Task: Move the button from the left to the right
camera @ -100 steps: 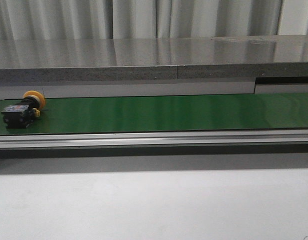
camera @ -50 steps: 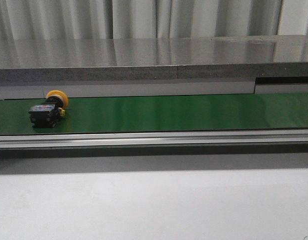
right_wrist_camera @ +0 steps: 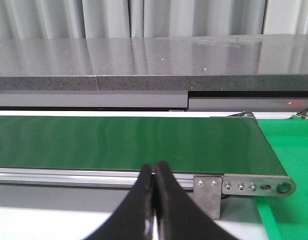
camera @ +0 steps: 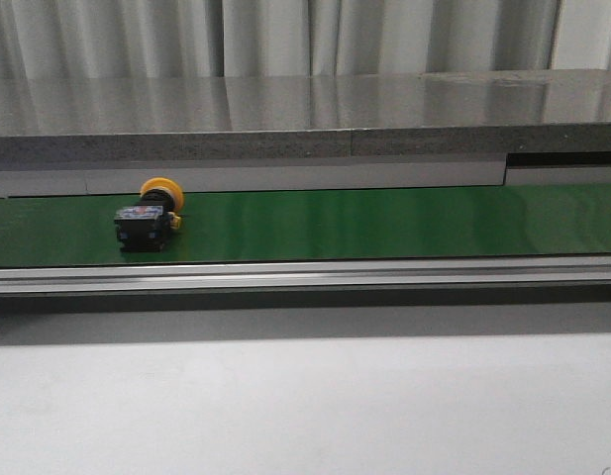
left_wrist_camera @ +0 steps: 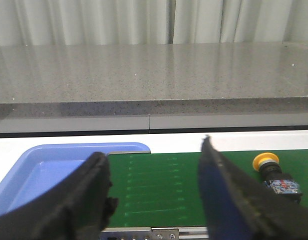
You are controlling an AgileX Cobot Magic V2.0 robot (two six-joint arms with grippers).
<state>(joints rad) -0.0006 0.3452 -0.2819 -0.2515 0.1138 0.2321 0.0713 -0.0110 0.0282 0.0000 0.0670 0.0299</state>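
Grey speckled stone forms the long counter (camera: 305, 114) across the 12 o'clock side of the front view, its polished top mirroring the pleated curtains (camera: 285, 35) behind. Below it the smooth green belt (camera: 384, 223) runs flat and wide between metal rails, likely so that parts ride along it unaided. A blue tray (left_wrist_camera: 39, 172) with rounded corners sits off the belt's end in the left wrist view. The left gripper (left_wrist_camera: 154, 195) hangs over that end with its black, ridged fingers spread wide and nothing between them; the right gripper (right_wrist_camera: 154, 200) waits near the belt's other end, its fingers pressed together on nothing. The button (camera: 149, 216) lies tipped on its side at about 9 o'clock on the belt, round yellow cap towards the counter, black boxy body nearer the rail.
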